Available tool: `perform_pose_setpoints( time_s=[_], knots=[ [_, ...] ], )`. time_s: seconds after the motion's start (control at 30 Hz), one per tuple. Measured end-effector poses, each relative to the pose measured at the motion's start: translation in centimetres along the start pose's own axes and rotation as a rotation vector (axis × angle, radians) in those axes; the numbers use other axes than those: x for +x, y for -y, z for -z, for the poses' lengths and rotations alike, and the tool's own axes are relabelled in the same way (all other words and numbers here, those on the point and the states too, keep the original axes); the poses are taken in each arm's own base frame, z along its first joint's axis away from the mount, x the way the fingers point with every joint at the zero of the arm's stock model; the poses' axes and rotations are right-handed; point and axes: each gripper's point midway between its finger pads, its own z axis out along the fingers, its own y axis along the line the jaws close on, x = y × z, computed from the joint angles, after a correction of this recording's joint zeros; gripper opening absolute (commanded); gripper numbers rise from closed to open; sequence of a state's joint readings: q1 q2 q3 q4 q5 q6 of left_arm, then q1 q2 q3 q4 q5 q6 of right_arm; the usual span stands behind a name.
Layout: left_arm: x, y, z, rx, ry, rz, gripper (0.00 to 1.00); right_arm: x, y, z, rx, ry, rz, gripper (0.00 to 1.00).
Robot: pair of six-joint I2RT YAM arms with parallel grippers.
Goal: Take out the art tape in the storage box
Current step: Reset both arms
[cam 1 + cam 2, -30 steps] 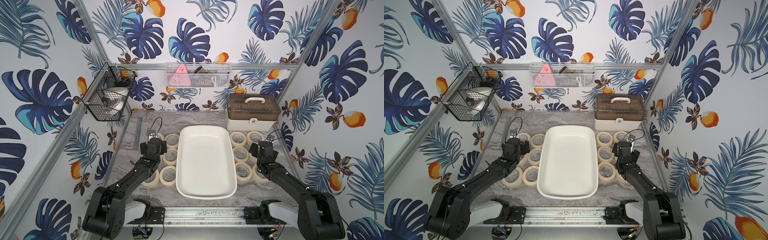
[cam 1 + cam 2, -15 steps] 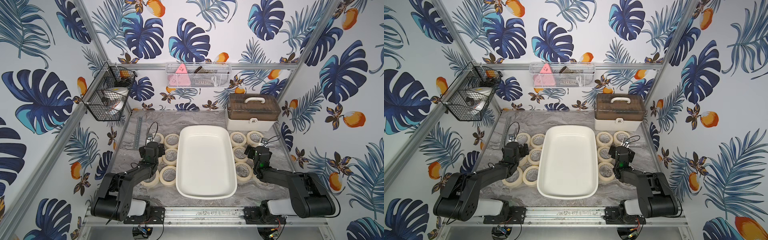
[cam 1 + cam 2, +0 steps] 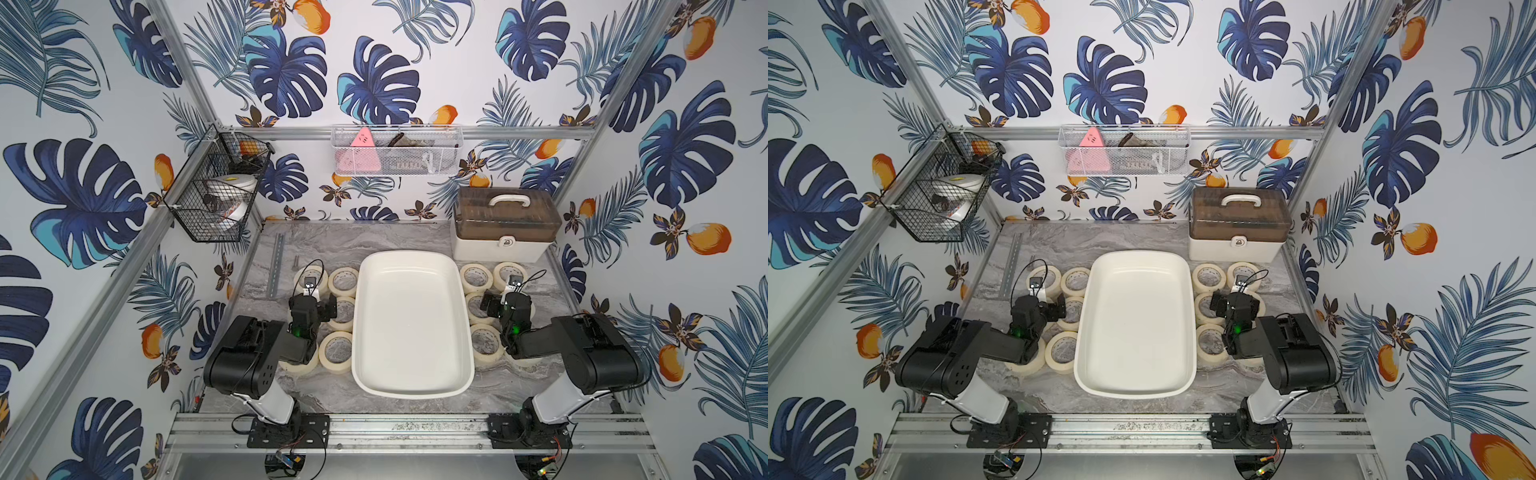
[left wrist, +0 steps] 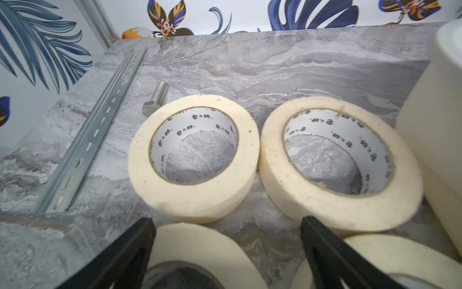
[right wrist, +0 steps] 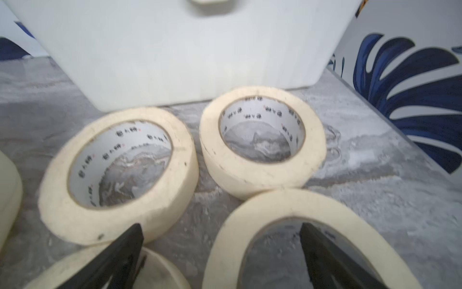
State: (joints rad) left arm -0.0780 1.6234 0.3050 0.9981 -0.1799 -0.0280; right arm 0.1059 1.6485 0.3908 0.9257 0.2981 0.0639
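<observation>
The art tape [image 3: 343, 281], a set of cream masking-tape rolls with wide white-lined holes, lies flat on the grey marbled surface [image 3: 374, 237] and none of it is in the storage box [image 3: 415, 394]. This shallow cream-white plastic tub with rounded corners sits empty in the middle of the surface. One cluster of rolls fills the strip between the tub and the left edge, another the strip between it and the right edge, each packed closely beside the tub's wall. By this layout the job looks finished. The left gripper [image 4: 225, 221] hangs low over its cluster with jaws spread wide and nothing between them. The right gripper [image 5: 220, 225] is equally wide and empty, and one black finger appears to stand over the hole of the roll under it. The danger now is disturbance. A sideways move at this height could catch a roll's rim or dip a finger into a hole and drag the ring along. Because the rolls crowd together, one nudge would likely push its neighbours against the tub. A steel bolt [image 4: 156, 98] lies just beside the far left roll, next to a slotted metal rail [image 4: 87, 142], and could be knocked along too. The brown-lidded white case [image 3: 505, 224] in the far right corner hems that cluster in from behind.
</observation>
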Motion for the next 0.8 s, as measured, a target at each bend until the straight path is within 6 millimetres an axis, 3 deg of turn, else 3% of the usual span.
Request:
perform_pose_setpoints(
  time_s=[0.2, 0.8],
  knots=[
    [-2.4, 0.5, -1.1, 0.021, 0.045, 0.006, 0.99, -0.5, -0.6, -0.3, -0.023, 0.013, 0.008, 1.0],
    [-1.6, 0.2, -1.2, 0.011, 0.011, 0.001, 0.99, -0.3, -0.6, -0.3, -0.026, 0.005, 0.021, 1.0]
  ],
)
